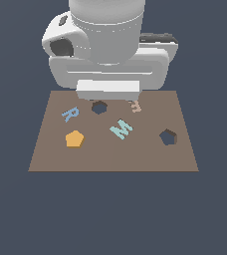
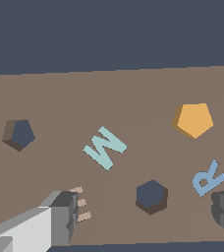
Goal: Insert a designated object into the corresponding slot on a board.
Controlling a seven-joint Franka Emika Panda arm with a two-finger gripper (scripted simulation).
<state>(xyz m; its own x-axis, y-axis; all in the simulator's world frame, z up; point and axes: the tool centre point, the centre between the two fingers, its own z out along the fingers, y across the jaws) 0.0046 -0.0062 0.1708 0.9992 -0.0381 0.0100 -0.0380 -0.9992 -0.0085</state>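
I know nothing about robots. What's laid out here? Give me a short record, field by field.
board: brown panel lying flat
orange pentagon block: on the board, at the exterior view's left, untouched
pentagon slot: at the exterior view's right, empty
hexagon cutout: empty, near the arm
letters: teal M, blue R, a small tan letter
pincer: open, holding nothing, above the hexagon cutout

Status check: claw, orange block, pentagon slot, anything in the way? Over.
Claw open, empty, above the board. Orange pentagon block loose on board, ungrasped. Pentagon slot empty; teal M lies between them.
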